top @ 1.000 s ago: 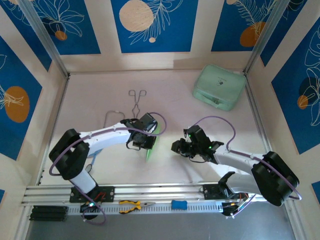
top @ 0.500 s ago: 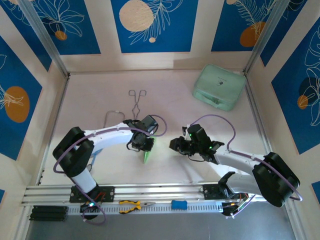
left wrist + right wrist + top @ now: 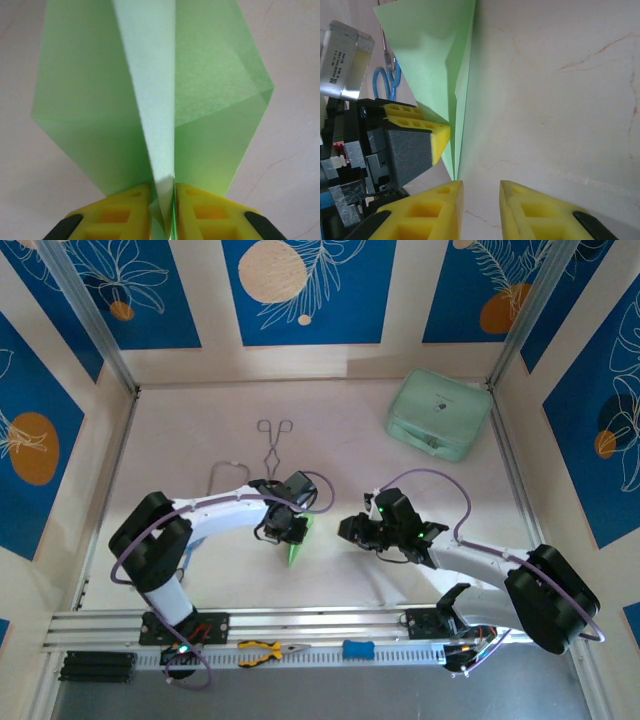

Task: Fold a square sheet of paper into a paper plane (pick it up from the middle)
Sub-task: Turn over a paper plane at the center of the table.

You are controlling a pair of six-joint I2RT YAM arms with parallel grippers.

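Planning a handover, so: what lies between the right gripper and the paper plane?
Nothing: the top view shows bare table between the right gripper and the paper plane. The right wrist view agrees.

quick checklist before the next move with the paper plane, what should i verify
1. Paper plane ridge sits between the left jaws: ok.
2. Left jaws really pinching that ridge: cannot tell.
3. Right jaws open with nothing between them: ok.
4. Right jaws apart from the plane's tip: cannot tell, they look very close.
5. Mint case and metal tongs apart from the plane: ok.
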